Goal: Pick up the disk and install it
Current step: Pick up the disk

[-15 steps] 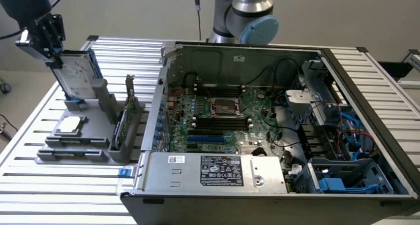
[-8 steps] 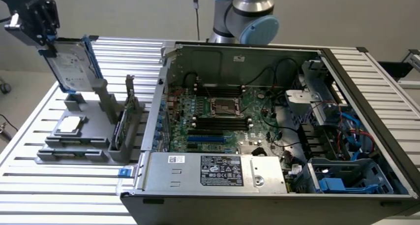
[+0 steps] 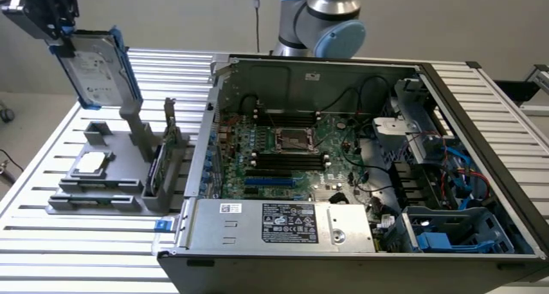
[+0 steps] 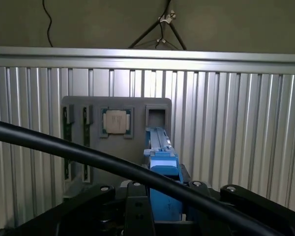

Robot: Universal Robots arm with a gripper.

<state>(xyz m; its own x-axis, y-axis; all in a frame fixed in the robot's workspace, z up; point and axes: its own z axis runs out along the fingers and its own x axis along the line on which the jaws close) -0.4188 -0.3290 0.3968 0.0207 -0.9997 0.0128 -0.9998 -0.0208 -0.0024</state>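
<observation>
The disk (image 3: 96, 65), a silver-grey drive with a white label and blue rails, hangs upright in the air at the exterior view's upper left. My gripper (image 3: 62, 44) is shut on its top end. The drive's lower end is level with the top of a tall post on the grey parts holder (image 3: 128, 178), which sits beneath it. In the wrist view the disk (image 4: 163, 162) shows edge-on as a blue rail running out from between my gripper (image 4: 162, 199) fingers, over the same holder (image 4: 78, 147).
The holder carries a small square silver chip (image 3: 92, 162) and a thin green card (image 3: 163, 156) standing on edge. An open computer case (image 3: 343, 165) lies to the exterior view's right, with blue drive bays (image 3: 446, 233) at its near right corner. A slatted aluminium table (image 3: 51, 242) is underneath.
</observation>
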